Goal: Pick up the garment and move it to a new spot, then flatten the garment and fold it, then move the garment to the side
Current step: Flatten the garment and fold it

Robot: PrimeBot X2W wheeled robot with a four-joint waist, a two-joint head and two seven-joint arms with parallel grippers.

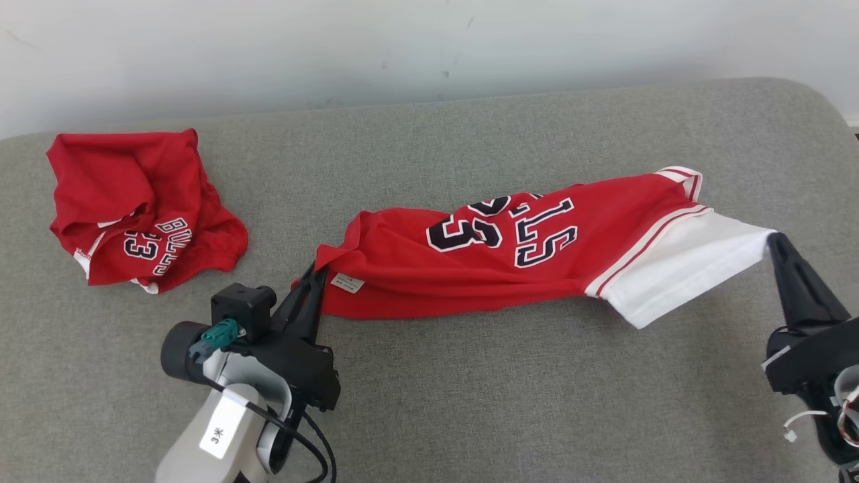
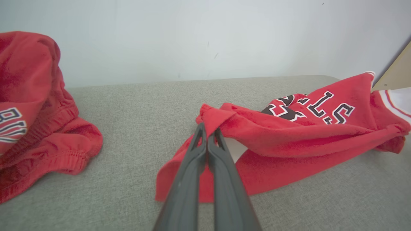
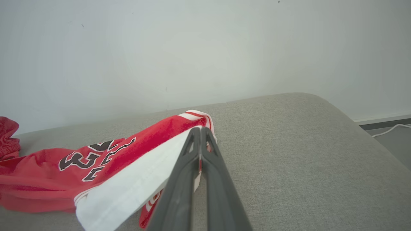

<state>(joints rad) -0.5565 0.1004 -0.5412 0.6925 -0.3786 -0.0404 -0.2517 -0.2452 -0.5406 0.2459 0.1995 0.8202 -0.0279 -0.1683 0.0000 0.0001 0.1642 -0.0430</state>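
Note:
The garment (image 1: 510,251) is a red jersey-style shirt with black-and-white lettering and a white hem panel, stretched sideways across the grey cushion (image 1: 470,389). My left gripper (image 1: 315,272) is shut on its red left corner, beside a small white label. In the left wrist view that corner of the garment (image 2: 289,134) is pinched between my left gripper (image 2: 208,128) fingers. My right gripper (image 1: 772,240) is shut on the white right corner, lifted slightly off the cushion. The right wrist view shows the garment (image 3: 112,166) clamped at its white edge by the right gripper (image 3: 199,130).
A second red garment (image 1: 137,208) lies crumpled at the cushion's far left, also visible as red cloth (image 2: 35,118) in the left wrist view. A pale wall (image 1: 429,47) runs behind the cushion. The cushion's rounded right edge (image 3: 369,134) drops to the floor with a white cable (image 3: 390,129).

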